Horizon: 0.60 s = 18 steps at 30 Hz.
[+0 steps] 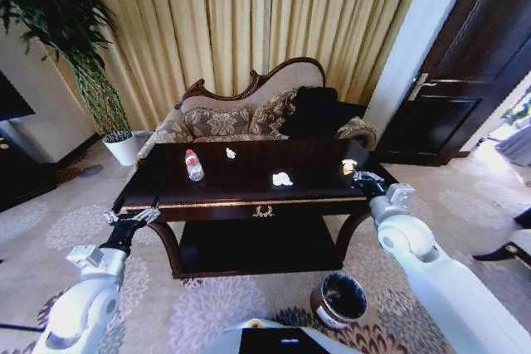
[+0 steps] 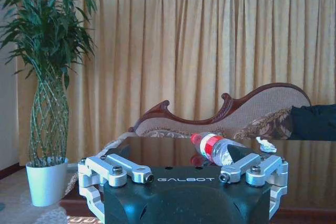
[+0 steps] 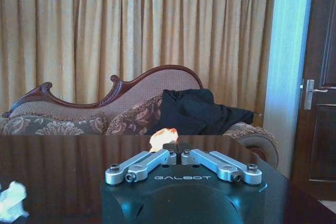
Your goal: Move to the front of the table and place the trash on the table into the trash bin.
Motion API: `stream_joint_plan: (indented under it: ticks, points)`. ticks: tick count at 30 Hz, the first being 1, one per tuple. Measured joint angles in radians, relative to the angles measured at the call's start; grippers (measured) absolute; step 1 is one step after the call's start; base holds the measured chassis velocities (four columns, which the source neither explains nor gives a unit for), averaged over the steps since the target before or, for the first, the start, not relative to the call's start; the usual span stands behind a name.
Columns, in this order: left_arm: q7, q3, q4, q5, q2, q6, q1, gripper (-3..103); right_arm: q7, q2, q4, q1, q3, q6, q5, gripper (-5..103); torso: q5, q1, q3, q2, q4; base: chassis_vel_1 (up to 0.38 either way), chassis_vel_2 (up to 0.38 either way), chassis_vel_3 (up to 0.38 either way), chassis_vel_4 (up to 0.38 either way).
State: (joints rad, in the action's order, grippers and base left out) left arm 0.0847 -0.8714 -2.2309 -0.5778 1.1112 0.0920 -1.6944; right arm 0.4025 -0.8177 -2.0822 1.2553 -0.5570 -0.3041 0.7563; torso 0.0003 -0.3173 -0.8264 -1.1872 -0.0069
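Trash spread over the table (image 1: 166, 173): clear bottle (image 1: 194, 164) with red cap lying toward the left, small white scrap (image 1: 231, 152) behind it, crumpled white paper (image 1: 283, 178) near the middle, orange-lit scrap (image 1: 349, 167) lifted above the right edge. Trash bin (image 1: 339, 299) on the carpet below, in front of the right leg.

Right gripper (image 1: 358, 175) above the table, fingers closed on the orange-lit scrap, holding it at their tips. Left gripper (image 1: 133, 218) off the left front corner, fingers spread wide, empty, facing the bottle.

Probably first pickup in hand. Next: carrying the scrap down to the bin.
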Motion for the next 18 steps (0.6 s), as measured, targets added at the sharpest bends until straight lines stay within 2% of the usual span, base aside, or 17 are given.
stream_joint_plan:
  ticks: [7,10,13,18]
  points:
    - [-0.001,0.004,0.002,0.005,0.014,0.0,-0.001,100,0.0,-0.028,0.005,0.035,0.0,0.021,-0.048,0,0.0,0.0,0.0,0.0,0.0001,0.074,-0.063,-0.076,0.063]
    - [-0.001,0.005,0.002,0.006,0.017,-0.001,0.001,100,0.002,-0.047,-0.006,0.092,-0.04,0.008,-0.074,0,0.0,0.0,0.0,0.0,0.0004,0.0,0.0,0.0,0.0]
    - [-0.002,-0.006,0.003,-0.003,0.012,-0.002,0.006,100,-0.016,-0.059,-0.053,0.219,-0.14,-0.035,-0.108,0,0.0,-0.001,0.0,0.0,-0.0003,0.0,0.0,0.0,0.0]
    - [-0.004,-0.016,0.013,-0.013,0.005,-0.003,0.01,100,-0.034,-0.082,-0.051,0.307,-0.197,-0.058,-0.139,0,-0.0002,0.0,0.0,0.0,-0.0003,0.0,0.0,0.0,0.0]
